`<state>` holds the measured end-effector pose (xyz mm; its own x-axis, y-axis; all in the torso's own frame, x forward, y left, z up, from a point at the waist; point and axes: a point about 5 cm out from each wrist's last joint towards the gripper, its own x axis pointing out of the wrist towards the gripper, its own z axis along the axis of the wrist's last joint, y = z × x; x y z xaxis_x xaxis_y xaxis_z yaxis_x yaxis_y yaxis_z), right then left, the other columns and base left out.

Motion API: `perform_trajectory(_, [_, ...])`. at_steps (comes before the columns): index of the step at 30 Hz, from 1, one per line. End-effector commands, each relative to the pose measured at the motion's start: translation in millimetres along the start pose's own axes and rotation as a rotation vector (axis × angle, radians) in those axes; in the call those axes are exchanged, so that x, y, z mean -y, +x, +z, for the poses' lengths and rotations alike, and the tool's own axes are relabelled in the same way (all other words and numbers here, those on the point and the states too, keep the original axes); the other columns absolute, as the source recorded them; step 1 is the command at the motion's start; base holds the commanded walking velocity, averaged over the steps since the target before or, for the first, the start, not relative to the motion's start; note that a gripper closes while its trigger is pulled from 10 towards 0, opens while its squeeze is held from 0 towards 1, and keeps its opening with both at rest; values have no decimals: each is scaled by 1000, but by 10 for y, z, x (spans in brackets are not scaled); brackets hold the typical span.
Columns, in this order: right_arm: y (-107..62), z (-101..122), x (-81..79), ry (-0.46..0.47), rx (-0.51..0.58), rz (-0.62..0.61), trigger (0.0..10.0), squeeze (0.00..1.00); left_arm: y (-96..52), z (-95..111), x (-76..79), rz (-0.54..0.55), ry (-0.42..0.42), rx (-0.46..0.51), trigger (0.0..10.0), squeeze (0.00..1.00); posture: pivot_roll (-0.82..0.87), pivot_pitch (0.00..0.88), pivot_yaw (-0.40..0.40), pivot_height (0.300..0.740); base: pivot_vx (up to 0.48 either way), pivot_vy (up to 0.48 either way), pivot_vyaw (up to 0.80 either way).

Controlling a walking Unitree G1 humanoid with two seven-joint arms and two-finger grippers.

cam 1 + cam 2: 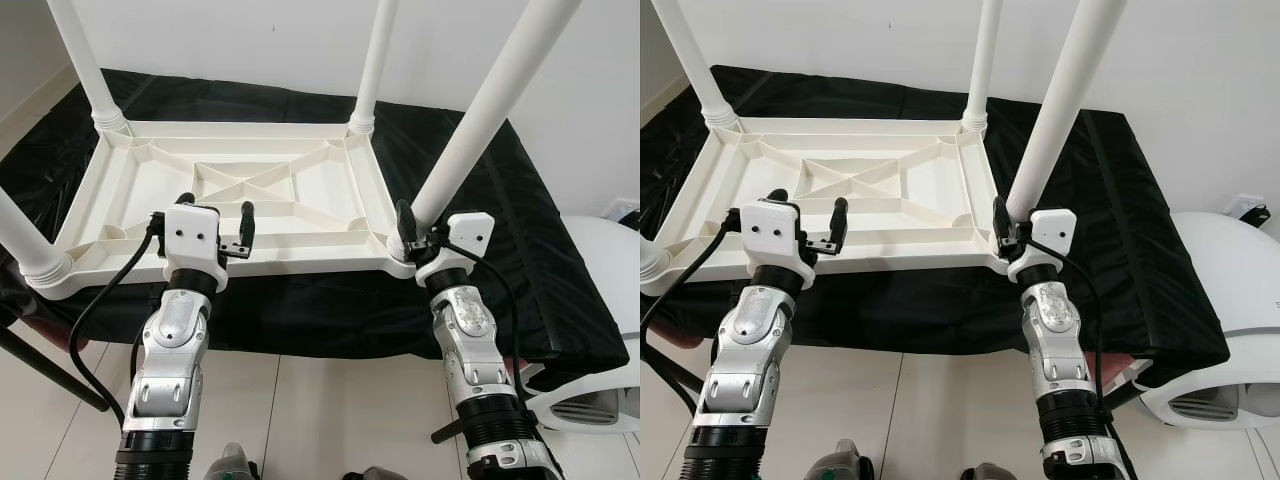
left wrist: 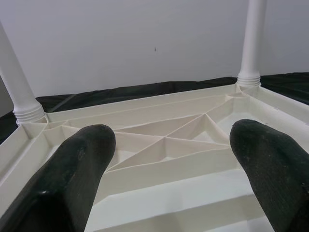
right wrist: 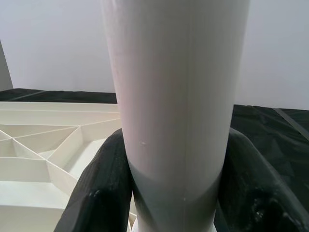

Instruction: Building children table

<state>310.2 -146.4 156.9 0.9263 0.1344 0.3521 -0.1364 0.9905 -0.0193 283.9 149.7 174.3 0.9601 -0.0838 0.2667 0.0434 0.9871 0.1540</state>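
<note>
tabletop [image 1: 230, 190], white plastic, lies upside down on a black cloth [image 1: 500, 230] that covers a low platform, ribbed underside facing up with diagonal braces crossing at the middle. four white legs stand in its corner sockets: far left leg [image 1: 88, 65] at 11 o'clock, far right leg [image 1: 374, 62] at 1 o'clock, near left leg [image 1: 22, 238] at 9 o'clock, near right leg [image 1: 490, 105] rising toward 2 o'clock.

right gripper [image 1: 408, 238] sits at 4 o'clock of the tabletop, at the near right corner, its two black fingers [image 3: 104, 186] clamped on either side of the near right leg just above the socket; in the right wrist view the leg presses against both pads.

left gripper [image 1: 215, 215] hovers over the near edge of the tabletop at about 7 o'clock, fingers [image 2: 77, 174] spread wide with nothing between them, the ribbed underside beneath them.

white wall [image 1: 250, 40] stands behind the platform at 12 o'clock. a white rounded appliance [image 1: 600, 330] rests on the tiled floor [image 1: 320, 410] at 4 o'clock, beside the cloth.
</note>
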Motion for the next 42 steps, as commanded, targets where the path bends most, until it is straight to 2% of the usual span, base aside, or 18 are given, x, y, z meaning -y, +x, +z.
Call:
perform_trajectory(1, [29, 32, -2, -8, 26, 10, 10000, 0, -6, -34, -2, -10, 12, -5, 10000, 0, 51, 0, -55, 740, 0, 0, 0])
perform_trajectory(42, [58, 56, 6, -10, 37, -1, 10000, 0, 19, 3, -48, 25, 54, 29, 10000, 0, 56, 0, -61, 740, 0, 0, 0])
